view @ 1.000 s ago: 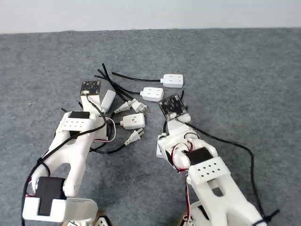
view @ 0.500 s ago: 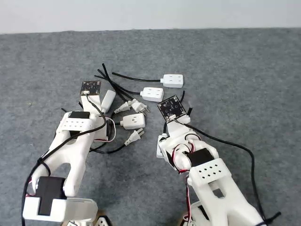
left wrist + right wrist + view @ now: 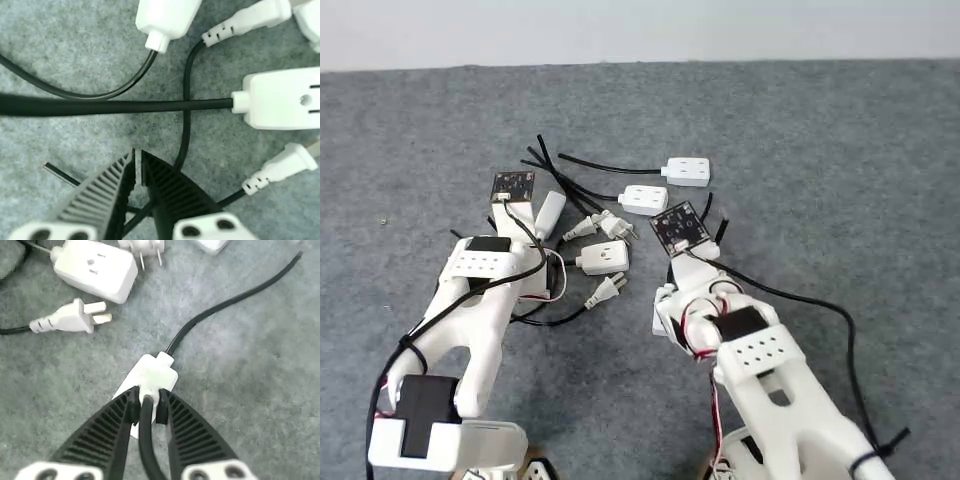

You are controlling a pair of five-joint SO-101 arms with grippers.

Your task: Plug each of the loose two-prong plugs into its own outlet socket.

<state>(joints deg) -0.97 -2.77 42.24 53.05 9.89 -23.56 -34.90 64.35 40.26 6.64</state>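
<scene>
Gripper: we see the black ribbed left gripper (image 3: 137, 156) low over the floor, its fingers (image 3: 107, 192) almost together, with a thin slit between the tips and nothing in it.
Socket: a white rectangular plastic outlet socket (image 3: 282, 105) lies flat, and its thick black cable (image 3: 115, 106) crosses the view.
Plugs: one slim white plastic plug (image 3: 260, 14) lies beyond the socket. Another white plug (image 3: 282, 165) lies just beside the socket on the gripper's side.
Connector: a rounded white plastic connector (image 3: 165, 17) has a thin curving black cable (image 3: 100, 92).
Wire: a thin black wire with a bare end (image 3: 60, 173) lies beside one finger.
Floor: we see grey carpet (image 3: 60, 45).
</scene>
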